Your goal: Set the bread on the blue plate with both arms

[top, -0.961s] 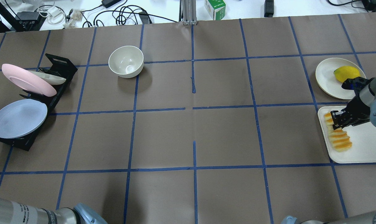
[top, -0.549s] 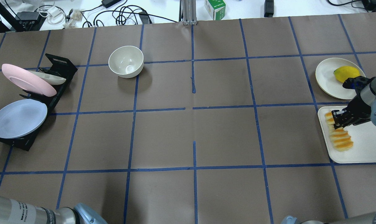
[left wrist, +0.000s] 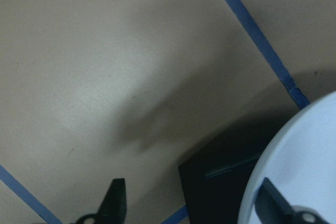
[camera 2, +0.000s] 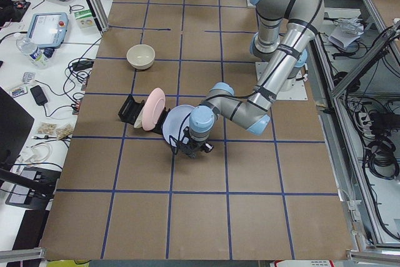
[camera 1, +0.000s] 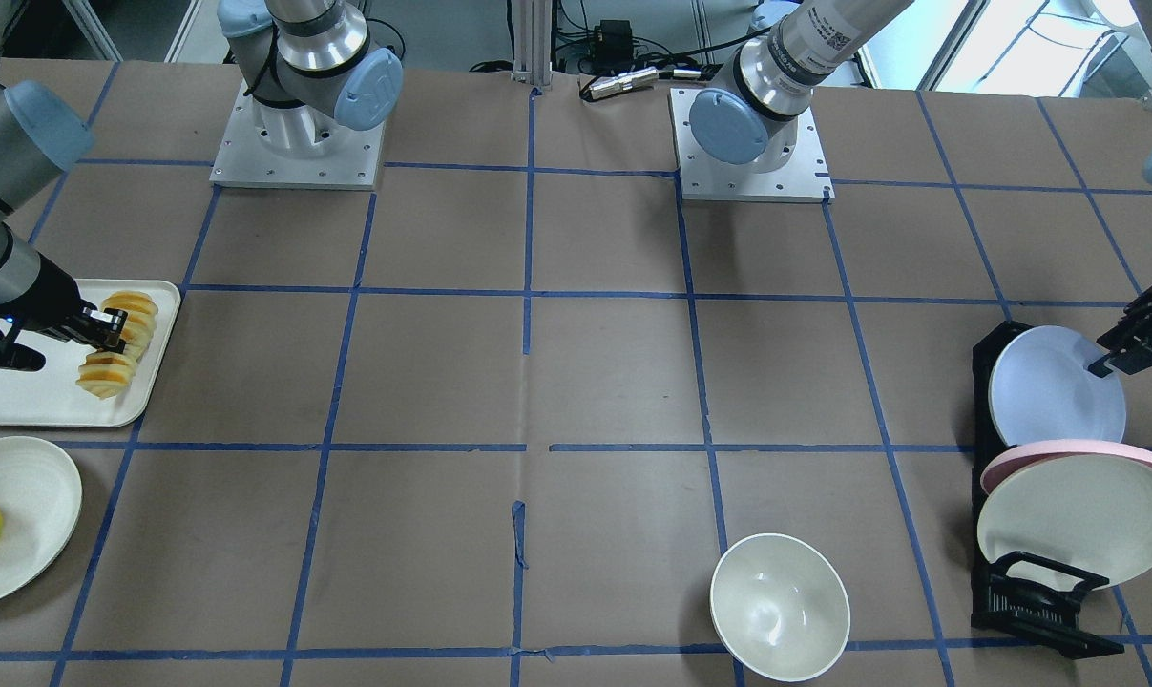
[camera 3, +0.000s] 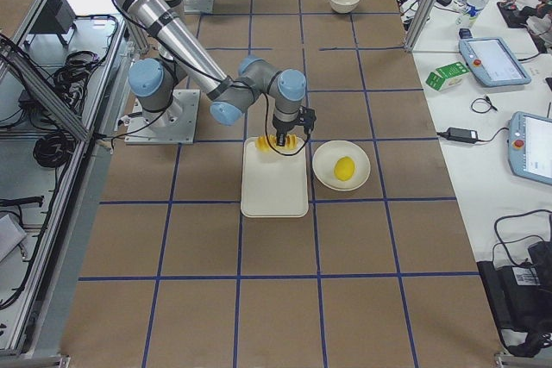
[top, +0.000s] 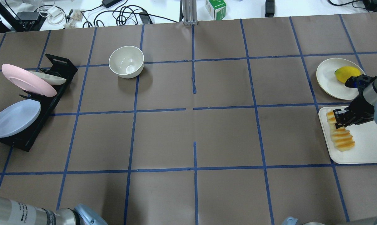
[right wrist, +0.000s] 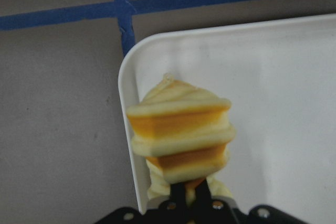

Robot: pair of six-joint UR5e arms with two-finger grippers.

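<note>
The bread [top: 342,138] lies on a white tray [top: 366,150] at the right edge of the table. My right gripper [top: 338,120] is shut on the loaf's middle; the right wrist view shows the slices [right wrist: 178,129] just beyond the closed fingers. The blue plate [top: 15,118] leans in a black rack [top: 22,142] at the left edge. My left gripper [camera 1: 1120,353] is open at the plate's outer rim. In the left wrist view one finger [left wrist: 273,203] is over the plate [left wrist: 304,161] and the other is off it.
A pink plate [top: 27,79] and a white plate stand in the same rack behind the blue one. A cream bowl [top: 126,61] sits at the back left. A cream plate [top: 327,76] with a yellow fruit [top: 347,73] lies beyond the tray.
My left gripper has come in at the blue plate's outer edge, and the plate now leans further over. My right gripper and the bread have hardly moved.
</note>
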